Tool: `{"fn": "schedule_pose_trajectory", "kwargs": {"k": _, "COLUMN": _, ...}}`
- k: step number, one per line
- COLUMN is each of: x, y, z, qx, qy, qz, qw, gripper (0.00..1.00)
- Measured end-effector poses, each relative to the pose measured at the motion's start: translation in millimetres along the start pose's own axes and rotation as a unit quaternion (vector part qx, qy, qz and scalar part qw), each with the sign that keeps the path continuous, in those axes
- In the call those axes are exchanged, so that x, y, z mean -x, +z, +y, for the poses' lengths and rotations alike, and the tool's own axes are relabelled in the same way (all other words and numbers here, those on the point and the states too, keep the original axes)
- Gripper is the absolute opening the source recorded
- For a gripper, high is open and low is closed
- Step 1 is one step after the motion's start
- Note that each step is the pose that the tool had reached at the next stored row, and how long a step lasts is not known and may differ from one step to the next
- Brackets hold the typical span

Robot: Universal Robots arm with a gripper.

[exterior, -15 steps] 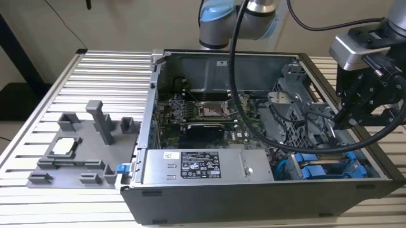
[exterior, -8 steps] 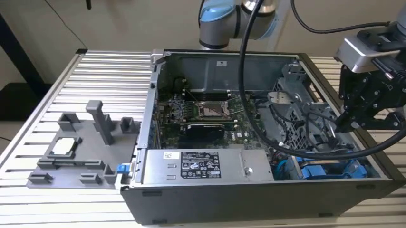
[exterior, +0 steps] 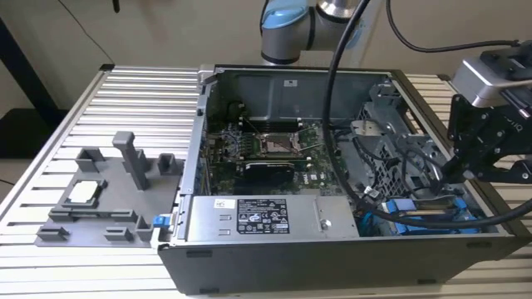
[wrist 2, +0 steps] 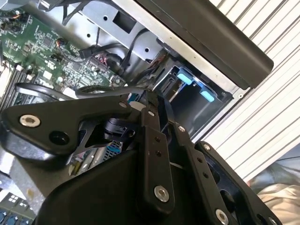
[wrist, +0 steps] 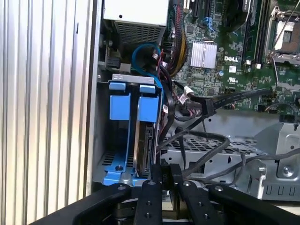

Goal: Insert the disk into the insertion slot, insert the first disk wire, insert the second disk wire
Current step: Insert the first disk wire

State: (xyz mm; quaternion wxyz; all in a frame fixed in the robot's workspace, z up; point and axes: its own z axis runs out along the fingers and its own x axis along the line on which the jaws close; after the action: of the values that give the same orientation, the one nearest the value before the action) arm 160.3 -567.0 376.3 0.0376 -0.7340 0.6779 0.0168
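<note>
**Ribbed bench, crowded drive bay: the cables are the hazard**

A ribbed aluminium table (exterior: 133, 81) carries the open dark-grey computer case (exterior: 275, 261), which has its side panel off. The disk, a flat grey hard drive clipped in a bright blue plastic carrier (wrist: 144, 140), stands on edge in the grey metal drive cage (wrist: 125, 77) at a corner of the case. Beside it is a second blue carrier (wrist: 119, 107) that looks empty. The disk appears to be seated in its slot, though its far end is hidden.

Loose black cables (wrist: 206, 107) loop just beside the disk. The black gripper (wrist: 164, 177) hangs over the cage mouth, near the disk's edge. I judge a snag to be the main risk: the tool could catch a cable loop and drag it across the board. A plug pressed in crooked could also bend its contacts, since the socket cannot be seen. A stray push could tilt the carrier in its rails. The gripper is most likely clenched on something, not released.

The disk shows a thin dark-grey edge under a square blue front tab. It looks rigid, while its plastic frame probably flexes a little.
</note>
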Motion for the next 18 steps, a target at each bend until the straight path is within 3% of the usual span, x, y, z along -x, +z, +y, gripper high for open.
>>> {"fn": "schedule_pose_trajectory", "kwargs": {"k": 7, "x": -10.8, "y": 6.6, "z": 0.3, "qx": 0.0023, "qy": 0.006, "qz": -0.0002, "qw": 1.0000, "gripper": 0.19}}
{"fn": "schedule_pose_trajectory", "kwargs": {"k": 13, "x": -12.2, "y": 17.0, "z": 0.6, "qx": -0.0006, "qy": 0.044, "qz": 0.0007, "qw": 0.9990, "gripper": 0.19}}
{"fn": "schedule_pose_trajectory", "kwargs": {"k": 18, "x": -13.0, "y": 24.4, "z": -1.1, "qx": -0.0004, "qy": 0.045, "qz": 0.0004, "qw": 0.9990, "gripper": 0.19}}
